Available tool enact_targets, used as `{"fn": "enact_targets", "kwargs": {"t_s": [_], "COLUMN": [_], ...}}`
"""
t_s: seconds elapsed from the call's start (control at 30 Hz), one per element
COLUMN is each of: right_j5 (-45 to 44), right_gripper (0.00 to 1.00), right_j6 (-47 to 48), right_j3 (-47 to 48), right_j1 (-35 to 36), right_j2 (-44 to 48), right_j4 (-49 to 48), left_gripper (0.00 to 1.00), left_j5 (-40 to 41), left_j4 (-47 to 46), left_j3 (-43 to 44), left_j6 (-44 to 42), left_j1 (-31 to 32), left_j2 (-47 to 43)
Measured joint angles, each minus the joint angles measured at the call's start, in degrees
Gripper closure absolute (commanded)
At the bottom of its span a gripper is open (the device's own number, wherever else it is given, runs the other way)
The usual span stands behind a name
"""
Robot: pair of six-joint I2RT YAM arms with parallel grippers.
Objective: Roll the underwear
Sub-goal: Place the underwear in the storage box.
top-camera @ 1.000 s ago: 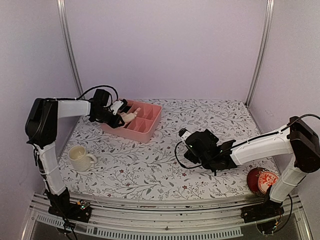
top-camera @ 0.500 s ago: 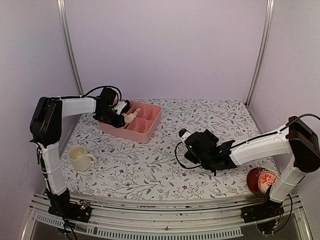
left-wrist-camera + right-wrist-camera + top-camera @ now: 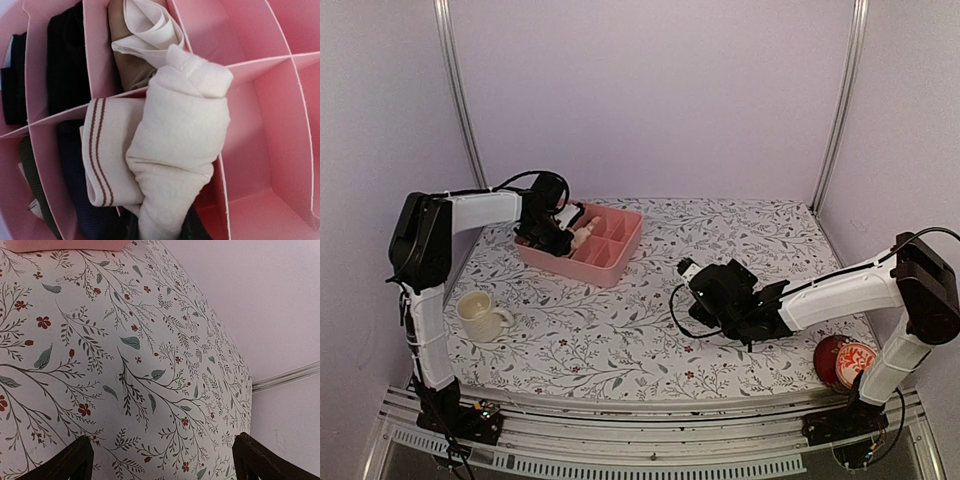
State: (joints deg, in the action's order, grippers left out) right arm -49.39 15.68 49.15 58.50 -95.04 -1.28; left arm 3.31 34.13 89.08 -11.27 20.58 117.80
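Underwear (image 3: 175, 150), pale, rolled, clenched in left jaws; still hangs over pink tray (image 3: 280, 100), right above a divider. Brown pair (image 3: 127, 70) already tucked in a slot. Right jaws wide apart, empty. Probably only dropping left.

The peach-beige pair (image 3: 175, 150) is rolled up into a chunky, kinda lumpy tube. It's plain pale fabric with a stitched hem showing at the top end. It sits tilted across a divider of the pink tray (image 3: 280, 100), riding over the walls rather than down inside a compartment. The light-brown pair (image 3: 125, 75) is bundled up too, with its cream-white part curled on top. It's tucked into the compartment just beside the peach roll's tip.
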Motion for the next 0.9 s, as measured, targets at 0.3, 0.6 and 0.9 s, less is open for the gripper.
{"fn": "enact_targets", "kwargs": {"t_s": [0.3, 0.6, 0.9], "right_j5": [0.0, 0.0, -0.1], "right_gripper": [0.01, 0.01, 0.01], "right_j6": [0.0, 0.0, 0.0], "right_j3": [0.0, 0.2, 0.2], "right_j1": [0.1, 0.6, 1.1], "right_j2": [0.0, 0.0, 0.0], "right_j4": [0.0, 0.4, 0.5], "left_gripper": [1.00, 1.00, 1.00], "left_j5": [3.8, 7.7, 9.9], "left_j4": [7.4, 10.9, 9.8], "left_j3": [2.2, 1.5, -0.2], "left_j6": [-0.7, -0.6, -0.6], "left_j1": [0.1, 0.1, 1.1], "left_j2": [0.2, -1.9, -2.0]}}
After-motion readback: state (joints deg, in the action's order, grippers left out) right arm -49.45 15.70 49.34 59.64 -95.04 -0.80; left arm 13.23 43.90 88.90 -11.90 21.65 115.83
